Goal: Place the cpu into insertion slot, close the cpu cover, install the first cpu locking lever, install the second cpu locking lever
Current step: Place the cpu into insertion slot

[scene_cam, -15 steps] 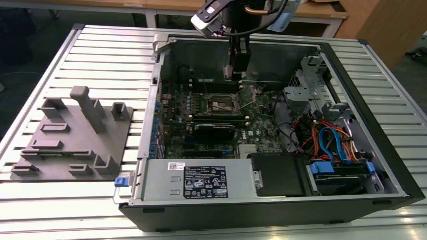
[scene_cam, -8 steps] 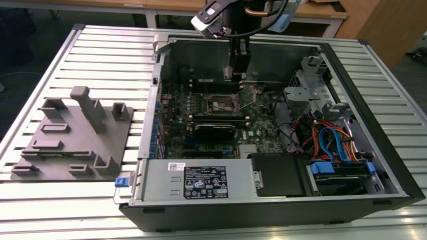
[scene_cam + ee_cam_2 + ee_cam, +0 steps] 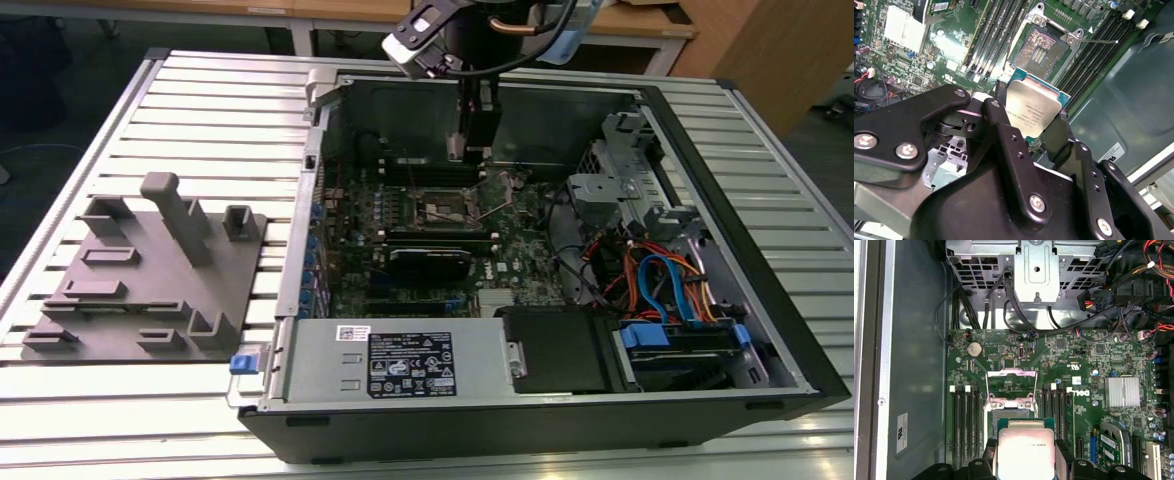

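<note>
My gripper (image 3: 1031, 112) is shut on the cpu (image 3: 1035, 111), a flat silvery square chip held by its edges between the black fingers (image 3: 1004, 130). In the first wrist view the cpu (image 3: 1026, 449) hangs above the green board, overlapping one edge of the insertion slot (image 3: 991, 419). In the second wrist view the insertion slot (image 3: 1041, 47) lies bare with its contact field showing. The cpu cover (image 3: 1010, 386) stands raised off the slot. In the exterior view the gripper (image 3: 467, 148) reaches down into the open case, above and behind the slot (image 3: 446, 208).
The open computer case (image 3: 747, 300) lies on a slatted table, with cables and a drive cage at the exterior view's right. Black memory slots (image 3: 966, 415) flank the socket. A thin lever wire (image 3: 1099, 41) sticks out beside it. A grey fixture block (image 3: 147, 280) sits at the exterior view's left.
</note>
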Action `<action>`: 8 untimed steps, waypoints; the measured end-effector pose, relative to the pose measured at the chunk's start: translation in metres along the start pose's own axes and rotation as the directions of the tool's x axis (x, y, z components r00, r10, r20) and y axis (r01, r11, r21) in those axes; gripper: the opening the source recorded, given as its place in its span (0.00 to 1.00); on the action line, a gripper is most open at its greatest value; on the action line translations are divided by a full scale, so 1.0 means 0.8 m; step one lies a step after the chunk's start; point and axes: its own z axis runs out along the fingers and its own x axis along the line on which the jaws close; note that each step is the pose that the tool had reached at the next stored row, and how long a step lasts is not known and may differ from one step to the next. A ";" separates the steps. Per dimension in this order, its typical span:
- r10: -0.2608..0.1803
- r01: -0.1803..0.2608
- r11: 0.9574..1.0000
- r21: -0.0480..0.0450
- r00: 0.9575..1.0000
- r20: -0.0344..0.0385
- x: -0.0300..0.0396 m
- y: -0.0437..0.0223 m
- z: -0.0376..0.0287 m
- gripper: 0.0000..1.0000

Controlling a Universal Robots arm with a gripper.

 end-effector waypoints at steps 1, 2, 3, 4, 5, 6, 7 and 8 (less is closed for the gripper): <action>0.000 0.000 1.000 0.000 1.000 0.000 0.0000 0.0000 0.0004 0.54; 0.000 0.000 1.000 0.000 1.000 0.000 0.0000 0.0000 0.0005 0.54; 0.000 0.000 1.000 0.000 1.000 0.000 0.0000 0.0000 0.0005 0.54; 0.000 0.000 1.000 0.000 1.000 0.000 0.0000 0.0000 0.0005 0.54; 0.000 0.000 1.000 0.000 1.000 0.000 0.0000 0.0000 0.0006 0.54; 0.000 0.000 1.000 -0.002 1.000 0.000 0.0000 -0.0002 0.0006 0.54; 0.000 0.000 1.000 -0.003 1.000 0.000 0.0000 -0.0003 0.0009 0.54; 0.000 0.000 1.000 -0.003 1.000 0.000 0.0000 -0.0003 0.0010 0.54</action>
